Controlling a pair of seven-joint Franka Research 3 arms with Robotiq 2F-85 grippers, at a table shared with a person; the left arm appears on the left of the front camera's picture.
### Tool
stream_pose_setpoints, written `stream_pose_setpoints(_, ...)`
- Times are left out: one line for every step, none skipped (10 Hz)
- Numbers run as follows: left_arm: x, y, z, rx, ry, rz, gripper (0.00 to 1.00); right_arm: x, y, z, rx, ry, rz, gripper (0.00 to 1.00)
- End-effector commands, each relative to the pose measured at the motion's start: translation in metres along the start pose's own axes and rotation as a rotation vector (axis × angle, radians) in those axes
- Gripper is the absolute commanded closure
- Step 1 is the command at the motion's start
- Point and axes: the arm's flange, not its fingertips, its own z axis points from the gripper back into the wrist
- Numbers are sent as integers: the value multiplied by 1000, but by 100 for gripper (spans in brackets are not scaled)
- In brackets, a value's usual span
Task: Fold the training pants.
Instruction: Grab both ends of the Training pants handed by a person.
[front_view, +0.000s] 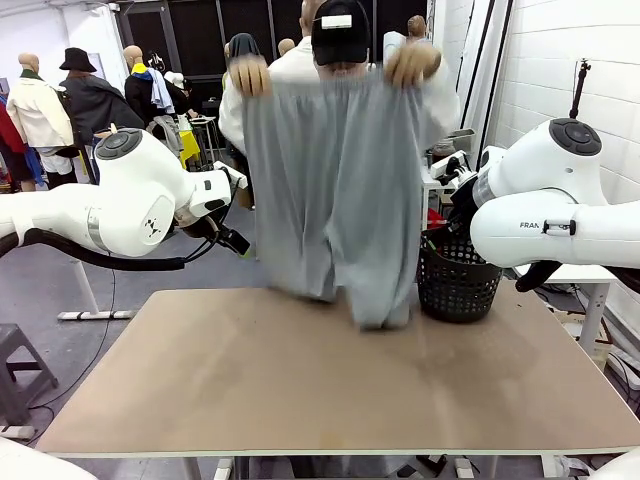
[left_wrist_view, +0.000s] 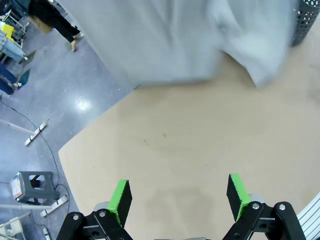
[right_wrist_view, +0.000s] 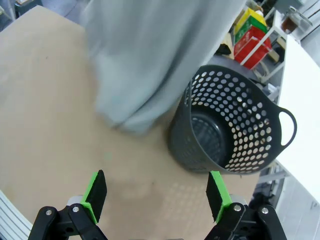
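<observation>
1. While the left gripper's green-padded fingers (left_wrist_view: 120, 200) stand spread wide with nothing between them, the left gripper (left_wrist_view: 178, 181) hangs over bare tabletop, touching nothing.
2. Likewise, the right gripper's green-padded fingers (right_wrist_view: 95, 197) are spread wide and hold nothing; the right gripper (right_wrist_view: 157, 175) hangs above the table, near the basket's foot.
3. Beneath both grippers lies the flat, light brown wooden table (front_view: 300, 380), bare across its near and middle parts.
4. Beyond the right gripper stands the black, round plastic mesh basket with hole-patterned walls and loop handles (right_wrist_view: 235, 125), upright at the table's far right corner; what shows of its inside holds nothing.
5. Just beside that basket (front_view: 458, 280), on its left, hang the light grey soft jersey training pants (front_view: 335, 190). They hang upright and spread to their full width, with the gathered waistband on top.
6. Both leg ends reach the far part of the table; the leg nearer the basket bunches on the tabletop, while the other ends at the far edge. Whether the cloth touches the basket I cannot tell.
7. Seen from the wrists, the training pants (left_wrist_view: 165, 40) (right_wrist_view: 150, 55) look blurred.
8. At the far side stands a person in a white top; the person's hands (front_view: 250, 75) grip the waistband, one at each end, raised to shoulder height.
9. Either side of the table, the white left arm (front_view: 130, 200) and white right arm (front_view: 550, 200) stay well apart from the cloth.
</observation>
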Motion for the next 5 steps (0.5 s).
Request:
stream_pose_setpoints(0,1,0,-9,-3,-5,0,-1,0,-2,1,4,-1,0)
stream_pose_setpoints(0,1,0,-9,-3,-5,0,-1,0,-2,1,4,-1,0)
stream_pose_setpoints(0,1,0,-9,-3,-5,0,-1,0,-2,1,4,-1,0)
stream_pose_setpoints(0,1,0,-9,-3,-5,0,-1,0,-2,1,4,-1,0)
stream_pose_setpoints(0,1,0,-9,-3,-5,0,-1,0,-2,1,4,-1,0)
